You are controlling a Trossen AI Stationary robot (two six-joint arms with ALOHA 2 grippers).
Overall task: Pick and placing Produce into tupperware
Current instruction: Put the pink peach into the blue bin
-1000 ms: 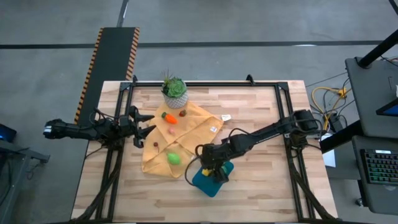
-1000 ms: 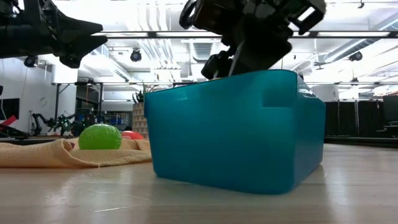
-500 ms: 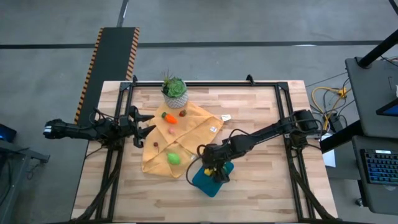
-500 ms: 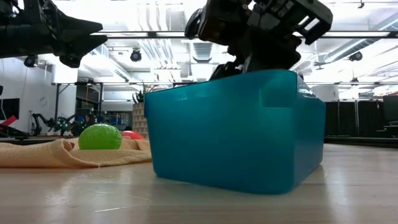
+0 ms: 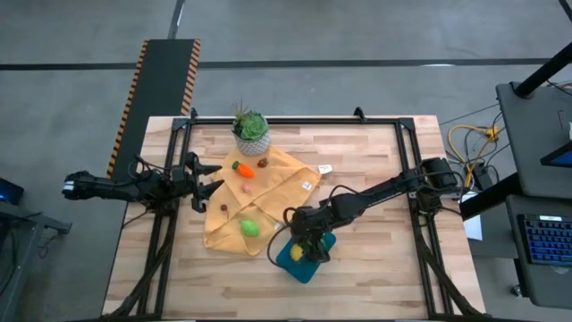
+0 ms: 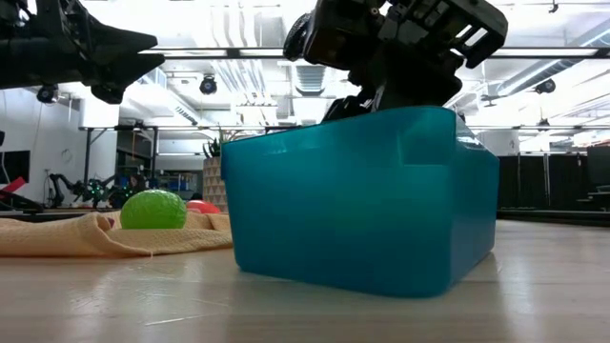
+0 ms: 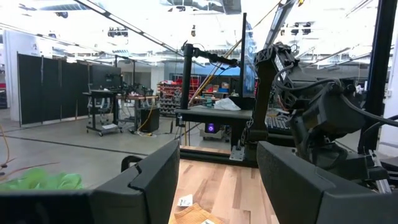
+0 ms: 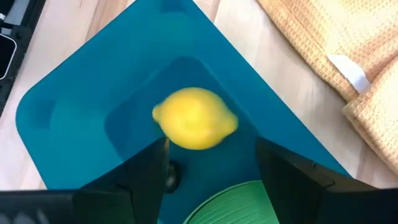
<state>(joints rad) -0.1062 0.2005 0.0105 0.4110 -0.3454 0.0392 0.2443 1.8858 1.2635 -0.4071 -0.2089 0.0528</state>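
Inside the teal tupperware — one yellow lemon, unheld.

This is a big robotics lab or workshop hall: bare grey concrete floor, exposed ceiling ducts and strip lights, black partition panels, equipment carts, another robot rig across the room, and a butcher-block workbench on a black metal frame.

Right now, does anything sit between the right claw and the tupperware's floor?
Only the lemon itself, loose and blurred beyond the open right claw, above the tupperware floor. A green piece lies inside, off to one side.
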